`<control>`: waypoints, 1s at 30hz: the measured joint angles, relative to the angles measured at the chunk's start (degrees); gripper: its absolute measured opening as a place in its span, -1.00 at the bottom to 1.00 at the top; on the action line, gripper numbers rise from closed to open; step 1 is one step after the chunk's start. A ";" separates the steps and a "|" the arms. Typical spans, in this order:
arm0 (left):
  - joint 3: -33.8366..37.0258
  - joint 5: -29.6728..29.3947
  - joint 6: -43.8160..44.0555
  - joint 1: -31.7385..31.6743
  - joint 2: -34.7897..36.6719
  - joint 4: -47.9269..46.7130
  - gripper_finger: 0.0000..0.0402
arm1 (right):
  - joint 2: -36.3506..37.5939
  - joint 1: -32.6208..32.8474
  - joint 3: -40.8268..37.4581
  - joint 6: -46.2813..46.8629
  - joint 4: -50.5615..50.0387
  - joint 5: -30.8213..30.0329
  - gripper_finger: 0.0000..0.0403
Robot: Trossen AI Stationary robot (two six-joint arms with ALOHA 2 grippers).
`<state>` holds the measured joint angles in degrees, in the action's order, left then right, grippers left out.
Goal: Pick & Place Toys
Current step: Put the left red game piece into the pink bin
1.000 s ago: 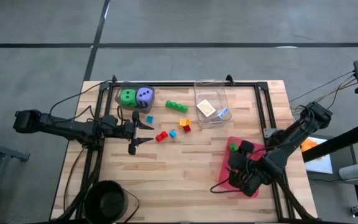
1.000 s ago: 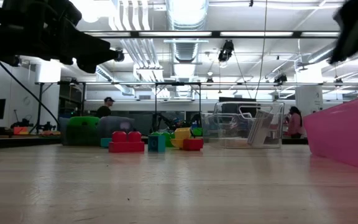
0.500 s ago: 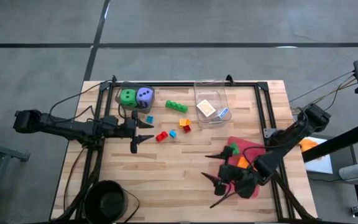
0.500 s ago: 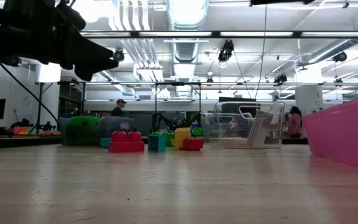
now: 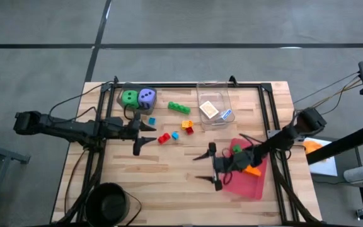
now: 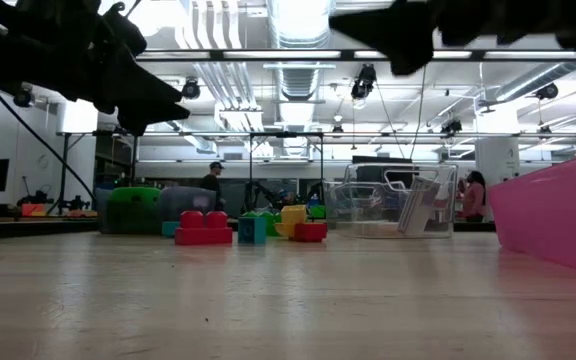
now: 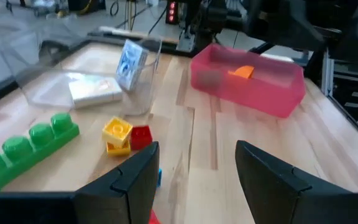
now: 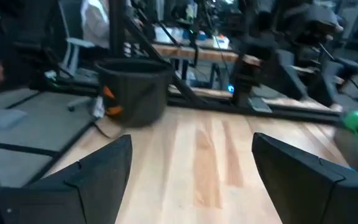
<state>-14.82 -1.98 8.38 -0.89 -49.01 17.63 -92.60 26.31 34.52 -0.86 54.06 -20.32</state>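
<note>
My left gripper (image 5: 146, 135) is open and empty, above the table just left of a red brick (image 5: 164, 138) and a small blue brick (image 5: 175, 135). My right gripper (image 5: 203, 168) is open and empty, above bare wood left of the pink tray (image 5: 232, 183). A green brick (image 5: 236, 149) and an orange brick (image 5: 252, 169) lie in the tray. A green die (image 5: 130, 98) and a purple die (image 5: 146, 96) stand at the far left. A long green brick (image 5: 179, 107), a yellow brick (image 5: 186, 124) and a small red brick (image 5: 189, 130) lie on the table. Two packets (image 5: 209, 110) sit in the clear box (image 5: 214, 94).
A black metal frame (image 5: 188, 86) runs along the table's far edge and down both sides. A black bucket (image 5: 109, 202) stands at the near left corner. A small blue brick (image 5: 150, 120) lies near the dice. Bare wood lies between the two grippers and toward the near edge.
My right gripper has gone from above the pink tray toward the table's left and a little toward the far edge, out over bare wood. The orange brick, hidden under the gripper a second ago, now shows lying in the tray.
</note>
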 joint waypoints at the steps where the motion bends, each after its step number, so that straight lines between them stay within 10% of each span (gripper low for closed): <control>1: -0.22 0.00 0.64 0.01 0.00 -0.83 0.07 | 0.42 -1.14 -0.85 0.00 -0.02 0.89 0.63; 14: -5.30 -5.17 7.08 0.21 -2.11 -12.24 0.07 | 9.90 -8.21 -13.24 0.76 0.52 3.92 0.63; 30: -28.36 -10.93 8.18 0.11 -35.60 -31.61 0.07 | 11.33 -7.06 -15.39 3.40 0.66 3.94 0.63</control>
<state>-43.18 -12.91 16.56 -0.78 -84.61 -13.98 -81.27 19.25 19.14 2.53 54.72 -16.38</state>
